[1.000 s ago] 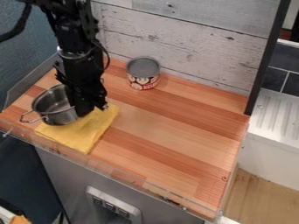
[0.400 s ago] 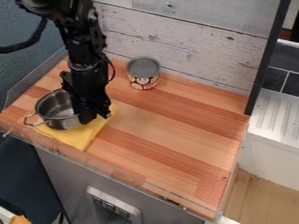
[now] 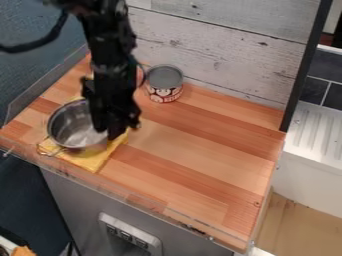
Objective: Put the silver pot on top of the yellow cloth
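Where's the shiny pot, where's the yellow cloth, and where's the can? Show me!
Silver pot [image 3: 69,126]: camera view, on its inside wall.
Yellow cloth [image 3: 93,162]: camera view, on its near part, sticking out past the pot.
Can [image 3: 164,76]: camera view, on its grey top.

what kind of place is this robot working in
Probably a toy kitchen set up for a robot: a wooden countertop holds a silver pot over a yellow cloth and a printed can.

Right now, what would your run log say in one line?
silver pot over yellow cloth | gripper at pot's side | can near plank wall
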`<state>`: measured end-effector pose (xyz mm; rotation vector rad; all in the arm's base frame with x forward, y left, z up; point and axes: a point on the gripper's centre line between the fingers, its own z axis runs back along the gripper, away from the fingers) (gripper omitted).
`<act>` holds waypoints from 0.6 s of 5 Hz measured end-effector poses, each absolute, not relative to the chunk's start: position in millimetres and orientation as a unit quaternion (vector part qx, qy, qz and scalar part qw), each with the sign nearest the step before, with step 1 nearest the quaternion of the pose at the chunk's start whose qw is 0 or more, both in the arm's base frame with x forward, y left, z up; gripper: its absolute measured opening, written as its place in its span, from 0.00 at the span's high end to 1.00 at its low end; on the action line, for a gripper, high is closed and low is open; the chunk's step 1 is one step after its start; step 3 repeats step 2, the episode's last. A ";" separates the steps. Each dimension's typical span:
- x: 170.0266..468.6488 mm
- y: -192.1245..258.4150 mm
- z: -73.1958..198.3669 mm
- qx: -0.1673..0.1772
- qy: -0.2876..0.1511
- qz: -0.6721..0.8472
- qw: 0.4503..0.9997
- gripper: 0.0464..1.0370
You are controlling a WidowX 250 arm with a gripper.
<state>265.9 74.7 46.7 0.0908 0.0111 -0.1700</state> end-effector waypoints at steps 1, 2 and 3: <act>265.5 71.4 54.4 0.036 0.019 -0.056 0.998 0.19; 265.2 73.7 55.5 0.041 0.021 -0.033 0.998 0.02; 265.2 73.7 55.5 0.041 0.021 -0.033 0.998 0.02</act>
